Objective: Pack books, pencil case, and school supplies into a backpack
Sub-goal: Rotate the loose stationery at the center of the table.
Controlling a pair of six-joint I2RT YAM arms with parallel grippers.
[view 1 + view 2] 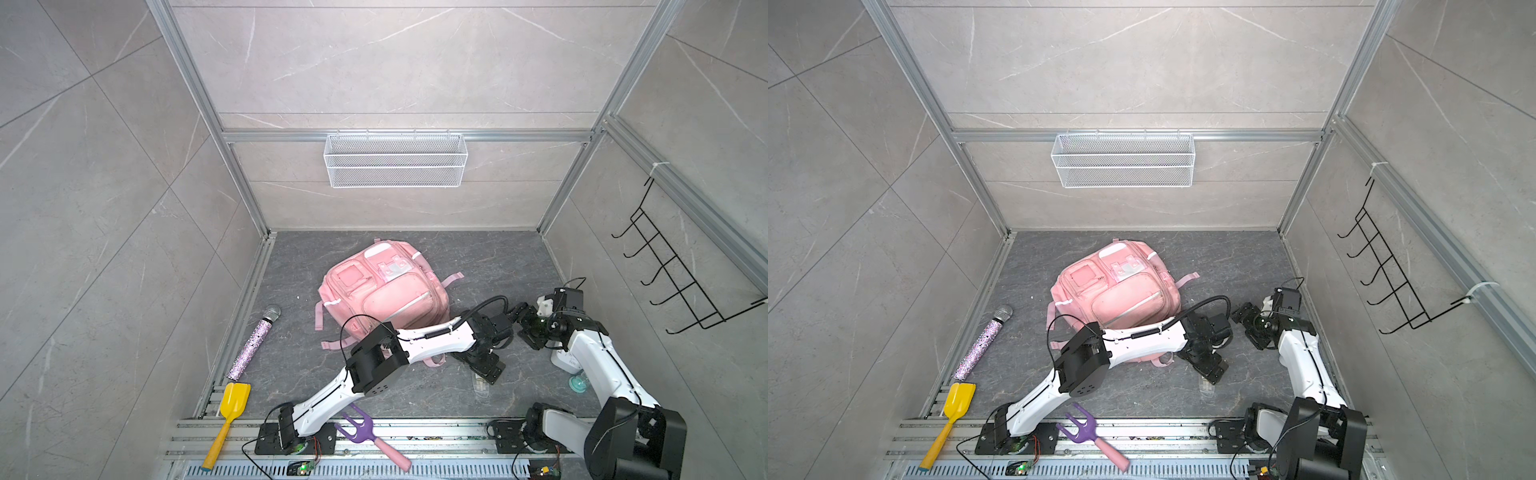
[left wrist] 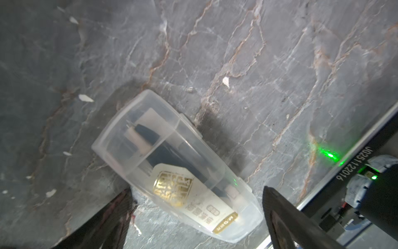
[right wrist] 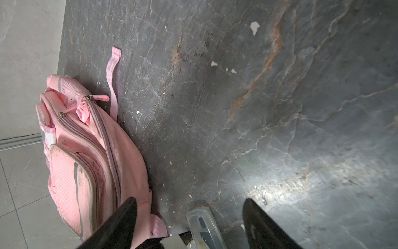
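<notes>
Half school supplies cut off; backpack corner behind right jaws.

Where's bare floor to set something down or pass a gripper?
Bare slab: between the microphone and the backpack, and right of the backpack up to the back wall. Crowded: off the backpack's near corner, where the left gripper and right gripper crowd the packet.

Overhead stereo pair, close downward wrist cameras

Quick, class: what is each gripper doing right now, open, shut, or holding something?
Left gripper: open, jaws astride the school supplies packet lying on the table.
Right gripper: open, holding nothing.
</notes>
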